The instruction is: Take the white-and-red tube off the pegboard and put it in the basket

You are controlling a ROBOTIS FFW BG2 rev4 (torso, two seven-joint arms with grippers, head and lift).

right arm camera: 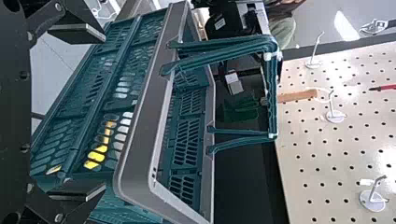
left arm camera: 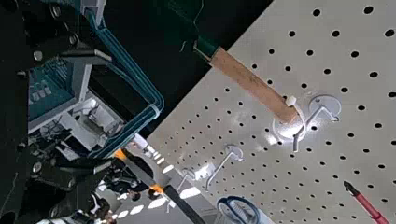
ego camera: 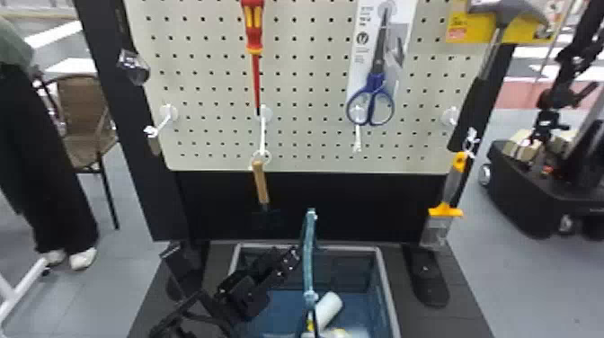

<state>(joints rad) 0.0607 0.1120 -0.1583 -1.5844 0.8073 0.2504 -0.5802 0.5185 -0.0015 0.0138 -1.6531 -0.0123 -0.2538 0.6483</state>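
Head view: a white tube [ego camera: 330, 308], likely the one wanted, lies in the basket [ego camera: 387, 287] at lower centre; left gripper [left arm camera: 110, 110] and right gripper [right arm camera: 103, 112] have fingers apart, empty; best ease the left arm clear, without snagging the raised handle [ego camera: 308, 256].

This looks like a robot lab, because a big board with little holes [ego camera: 310, 90] has a hammer [ego camera: 508, 12], blue scissors [ego camera: 375, 82] and a red screwdriver [ego camera: 254, 38] on it, and a black machine on wheels [ego camera: 530, 197] and a brown chair [ego camera: 83, 101] stand on the gray floor [ego camera: 530, 269] off to the sides.
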